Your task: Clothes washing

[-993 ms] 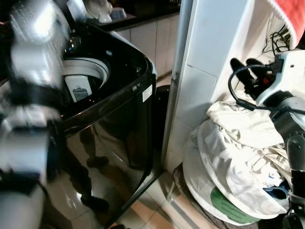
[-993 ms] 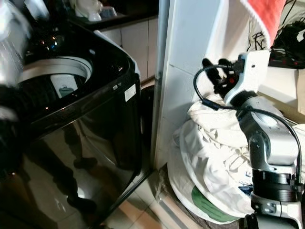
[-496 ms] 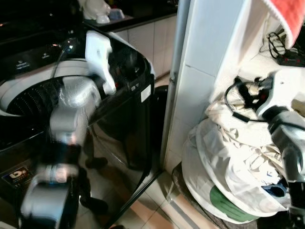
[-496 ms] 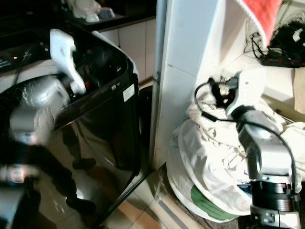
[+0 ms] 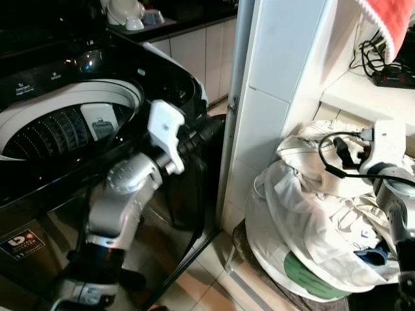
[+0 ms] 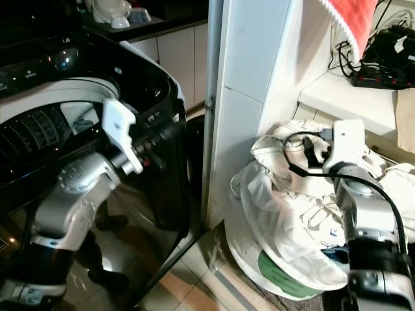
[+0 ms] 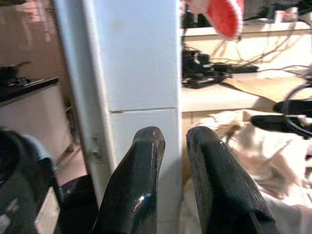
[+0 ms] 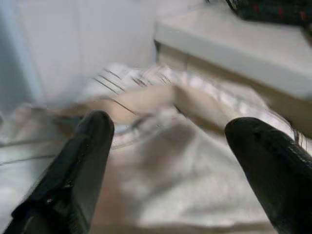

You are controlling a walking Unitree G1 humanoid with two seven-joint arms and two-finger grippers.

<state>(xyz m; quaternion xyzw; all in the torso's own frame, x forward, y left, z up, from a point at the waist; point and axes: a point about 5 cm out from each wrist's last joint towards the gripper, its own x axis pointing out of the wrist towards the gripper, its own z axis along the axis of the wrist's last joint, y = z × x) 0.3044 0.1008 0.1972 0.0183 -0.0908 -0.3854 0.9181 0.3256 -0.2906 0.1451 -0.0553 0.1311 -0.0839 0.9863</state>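
A heap of white and cream clothes (image 5: 311,214) fills a basket on the floor at the right, against the tiled pillar. My right gripper (image 5: 343,152) hovers just over the top of the heap, open wide, with cream cloth beneath its fingers (image 8: 73,165). The black top-loading washing machine (image 5: 162,194) stands at the left with its lid up and its drum (image 5: 58,123) showing. My left gripper (image 5: 206,131) reaches past the washer's front right corner toward the pillar. Its fingers (image 7: 141,165) are close together and hold nothing.
A white tiled pillar (image 5: 279,78) stands between washer and clothes, leaving a narrow dark gap (image 5: 217,162). A red cloth (image 5: 389,26) hangs above a shelf with a power strip and cables (image 5: 395,71). Light floor tiles (image 5: 207,278) show below.
My left arm has swung from over the washer's drum down and right, to the washer's corner. My right gripper has sunk closer to the clothes heap. The head view shifted a little.
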